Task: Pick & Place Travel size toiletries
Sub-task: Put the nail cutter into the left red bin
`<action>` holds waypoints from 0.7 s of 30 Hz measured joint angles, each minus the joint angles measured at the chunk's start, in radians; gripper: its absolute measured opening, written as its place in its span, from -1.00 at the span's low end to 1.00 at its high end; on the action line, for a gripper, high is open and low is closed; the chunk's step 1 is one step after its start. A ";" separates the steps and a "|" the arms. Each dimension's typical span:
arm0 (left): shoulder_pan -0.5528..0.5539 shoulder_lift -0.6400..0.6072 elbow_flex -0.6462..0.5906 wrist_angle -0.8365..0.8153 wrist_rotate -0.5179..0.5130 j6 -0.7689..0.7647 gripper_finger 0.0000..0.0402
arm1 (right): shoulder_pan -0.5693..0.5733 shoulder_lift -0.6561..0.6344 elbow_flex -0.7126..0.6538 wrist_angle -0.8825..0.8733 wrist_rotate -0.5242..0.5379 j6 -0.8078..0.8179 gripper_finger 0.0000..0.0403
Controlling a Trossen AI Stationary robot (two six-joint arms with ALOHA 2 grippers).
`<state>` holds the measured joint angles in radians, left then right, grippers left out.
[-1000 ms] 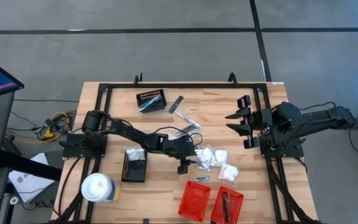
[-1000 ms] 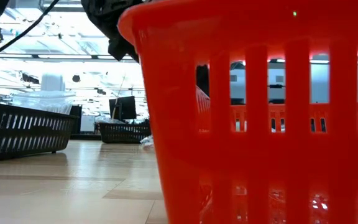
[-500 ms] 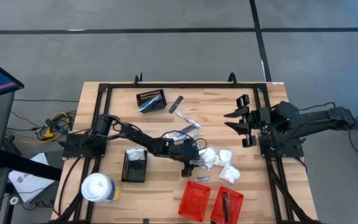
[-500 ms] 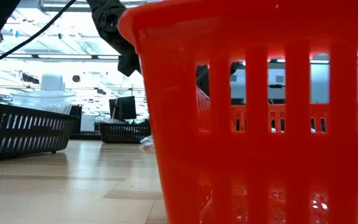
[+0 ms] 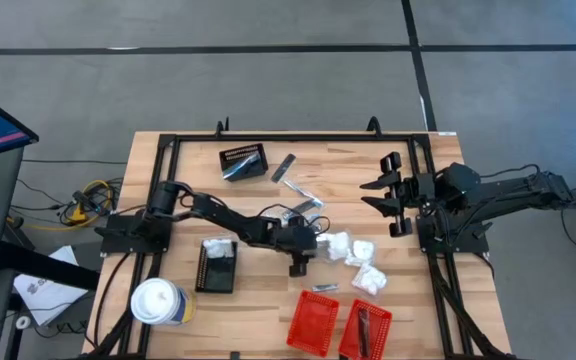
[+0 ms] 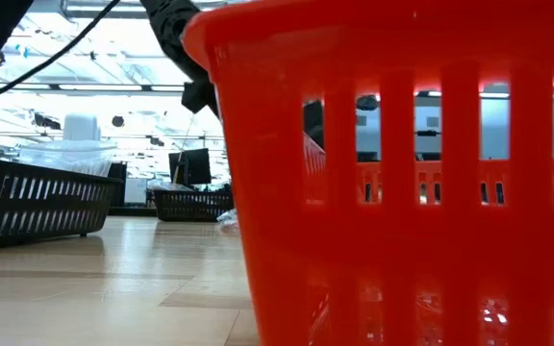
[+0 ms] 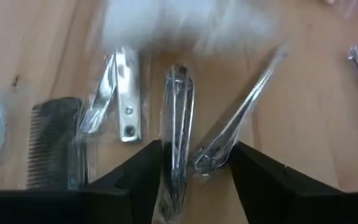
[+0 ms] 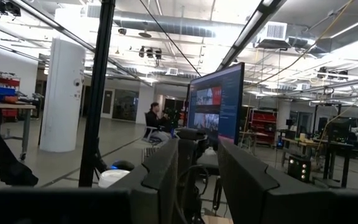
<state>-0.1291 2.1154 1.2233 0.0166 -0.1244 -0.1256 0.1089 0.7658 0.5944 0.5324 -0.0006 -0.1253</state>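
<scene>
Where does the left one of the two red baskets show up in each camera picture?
High view: red basket near the front edge.
Low view: red basket close up, filling the right side.
Left wrist view: not in it.
Right wrist view: not in it.
Shared landmark: the black basket to its left.

1. Your high view looks straight down on the whole table [image 5: 268, 150].
2. Your low view sits at tabletop height, right against the red basket [image 6: 392, 173], which both views share.
3. Your left wrist view faces closely down on wrapped nail clippers [image 7: 178, 134].
4. Your right wrist view faces level into the room.
</scene>
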 joint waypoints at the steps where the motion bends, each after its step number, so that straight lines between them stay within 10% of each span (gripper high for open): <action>1: 0.000 -0.006 -0.004 -0.010 -0.005 -0.009 -0.13 | 0.000 0.000 0.000 -0.002 0.000 0.000 -0.46; 21: -0.015 -0.152 -0.010 -0.111 -0.029 0.017 -0.21 | 0.000 0.000 0.000 -0.002 0.000 0.002 -0.46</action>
<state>-0.1436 1.9635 1.2133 -0.0941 -0.1532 -0.1088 0.1089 0.7658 0.5949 0.5308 -0.0006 -0.1230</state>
